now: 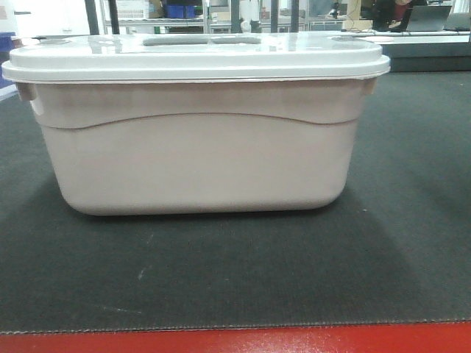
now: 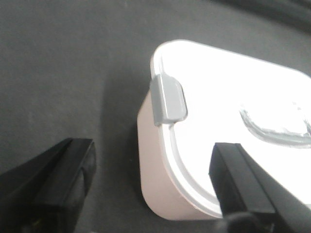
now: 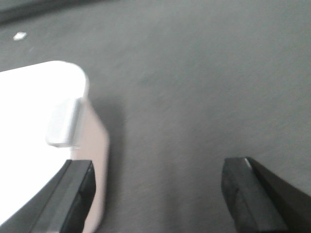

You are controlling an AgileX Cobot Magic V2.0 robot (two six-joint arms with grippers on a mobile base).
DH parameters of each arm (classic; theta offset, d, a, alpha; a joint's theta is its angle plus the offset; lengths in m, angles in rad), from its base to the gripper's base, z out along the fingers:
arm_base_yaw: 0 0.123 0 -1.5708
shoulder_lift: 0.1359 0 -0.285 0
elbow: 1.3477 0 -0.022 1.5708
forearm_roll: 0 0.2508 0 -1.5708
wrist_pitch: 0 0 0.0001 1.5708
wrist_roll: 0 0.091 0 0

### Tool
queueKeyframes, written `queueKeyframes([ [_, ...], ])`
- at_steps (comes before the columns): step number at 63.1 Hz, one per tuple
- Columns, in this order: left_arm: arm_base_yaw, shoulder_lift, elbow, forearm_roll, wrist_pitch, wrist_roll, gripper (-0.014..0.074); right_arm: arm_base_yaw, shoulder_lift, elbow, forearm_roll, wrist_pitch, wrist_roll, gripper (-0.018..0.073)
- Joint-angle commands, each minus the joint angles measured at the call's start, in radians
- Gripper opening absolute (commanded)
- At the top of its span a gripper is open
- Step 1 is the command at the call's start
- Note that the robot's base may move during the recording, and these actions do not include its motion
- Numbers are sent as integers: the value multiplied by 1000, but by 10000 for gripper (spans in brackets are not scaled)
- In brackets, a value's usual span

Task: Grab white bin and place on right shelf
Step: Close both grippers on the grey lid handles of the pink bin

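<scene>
The white bin (image 1: 199,154) stands upright on the dark mat (image 1: 235,279), square to the front camera and near the mat's middle. Its white lid (image 1: 191,55) is seated, with the recessed handle visible on top. The wavy moulded band runs across the front wall. A red table edge (image 1: 235,342) borders the mat at the near side. Blue crates (image 1: 180,10) and a laptop (image 1: 428,16) sit far behind.

Left wrist view: the left gripper (image 2: 150,162) is spread wide. One finger (image 2: 65,177) hangs over bare mat and the other is over the lid, so the bin's end wall lies between them. A grey latch clip (image 2: 167,99) sits on that end of the lid. Contact cannot be confirmed.

Right wrist view, blurred: the right gripper (image 3: 160,187) is likewise spread wide. One finger (image 3: 75,194) is at the bin's end wall and the other is over mat. A second grey clip (image 3: 63,121) shows there. Nothing is gripped by either.
</scene>
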Motion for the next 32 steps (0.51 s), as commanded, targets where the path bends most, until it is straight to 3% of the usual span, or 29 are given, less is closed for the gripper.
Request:
queueKeyframes([
  [1,-8,75,-104,-85,7,47,401,-6,76,-142,91,67,-3,633],
  [7,7,161,-173,-208,51,135,401,-6,166,-251,159,172,-4,633],
  [13,51,244,-232,-396,133,298,401,-6,256,-350,230,277,-33,633],
  [20,139,341,-290,-610,284,454,401,-10,342,-452,305,386,-84,633],
  [32,301,482,-330,-860,501,611,417,-83,450,-538,503,516,-232,633],
])
